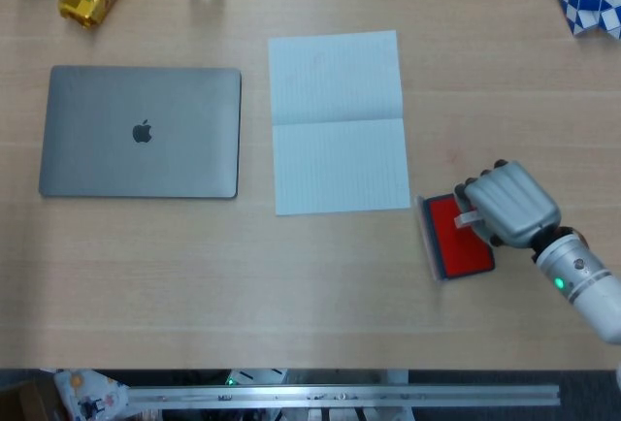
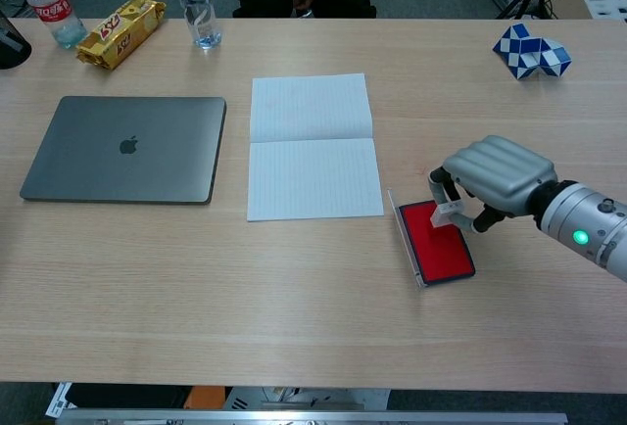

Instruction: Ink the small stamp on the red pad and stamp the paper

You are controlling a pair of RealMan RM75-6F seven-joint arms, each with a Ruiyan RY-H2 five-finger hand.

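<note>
Right hand [image 2: 495,178] grips stamp [image 2: 450,212] over red pad [image 2: 437,240]. Paper [image 1: 338,121] just left; laptop [image 1: 141,132] beyond. Left hand unseen.

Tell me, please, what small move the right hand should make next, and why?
Probably a short press straight down. The right hand holds the small stamp in its fingers over the upper part of the red pad, but firm contact with the ink is not plain in either view. The paper shows no mark, so inking likely comes before any move toward it.
</note>
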